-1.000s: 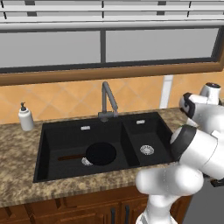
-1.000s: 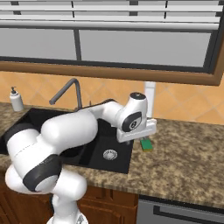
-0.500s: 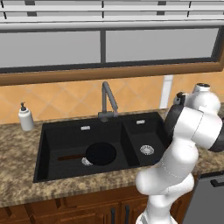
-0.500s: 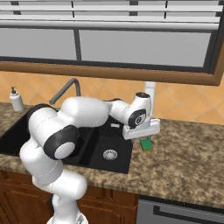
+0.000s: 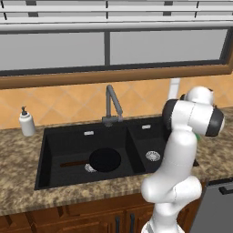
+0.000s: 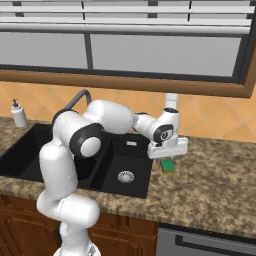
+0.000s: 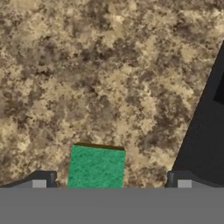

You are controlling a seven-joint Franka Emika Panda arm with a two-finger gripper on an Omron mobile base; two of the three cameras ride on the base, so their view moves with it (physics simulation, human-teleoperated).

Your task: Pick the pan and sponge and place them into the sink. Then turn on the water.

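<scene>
Gripper spread wide, its fingertips either side of the green sponge, which lies on the speckled counter just right of the sink. Pan rests in the larger left basin

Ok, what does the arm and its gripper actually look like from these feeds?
The arm is glossy white with rounded, bulbous links and dark grey bands at the joints. The gripper has a white boxy body and small dark finger tips. No cables visible.
</scene>
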